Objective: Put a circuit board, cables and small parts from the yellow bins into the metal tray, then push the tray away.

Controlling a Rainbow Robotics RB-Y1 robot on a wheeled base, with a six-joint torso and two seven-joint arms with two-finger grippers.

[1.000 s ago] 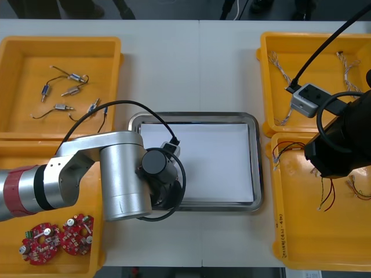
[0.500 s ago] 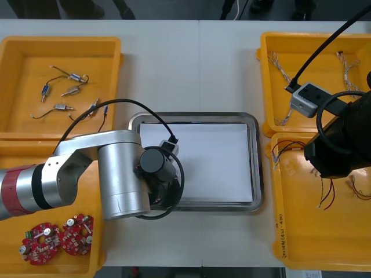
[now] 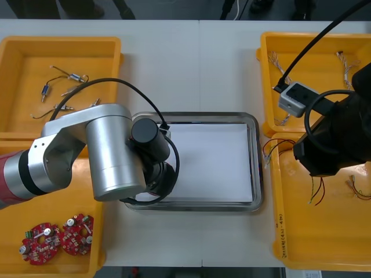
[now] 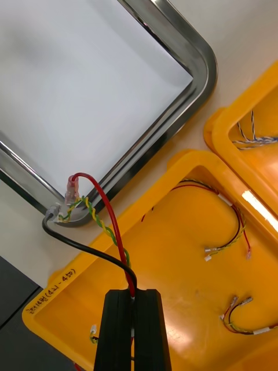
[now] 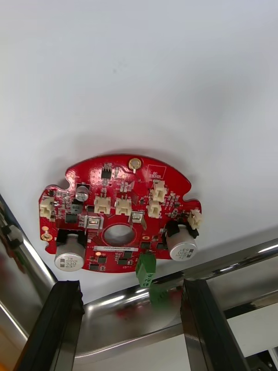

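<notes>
A round red circuit board (image 5: 116,214) lies flat on the white inside of the metal tray (image 5: 231,264), close to its rim. My left gripper (image 5: 130,290) stands open just above the board, one finger at each side of its green connector, touching nothing. In the front view the left arm (image 3: 110,156) covers the tray's (image 3: 197,116) left end. My right gripper (image 4: 133,293) is shut on a bundle of red, yellow and black cables (image 4: 110,220). The bundle's far ends hang over the tray's corner (image 4: 197,52). From the front, those cables (image 3: 268,150) show between the right arm (image 3: 333,145) and the tray's right rim.
Small metal parts (image 3: 64,87) lie in the far left yellow bin. Two more red boards (image 3: 58,237) rest in the near left bin. Blue and white cables (image 3: 278,69) sit in the far right bin. More red and yellow cables (image 4: 231,232) lie in the near right bin (image 3: 324,243).
My left gripper has opened and let the circuit board go in the tray, and the left arm has risen a little. The right arm has carried its cables left, toward the tray.
</notes>
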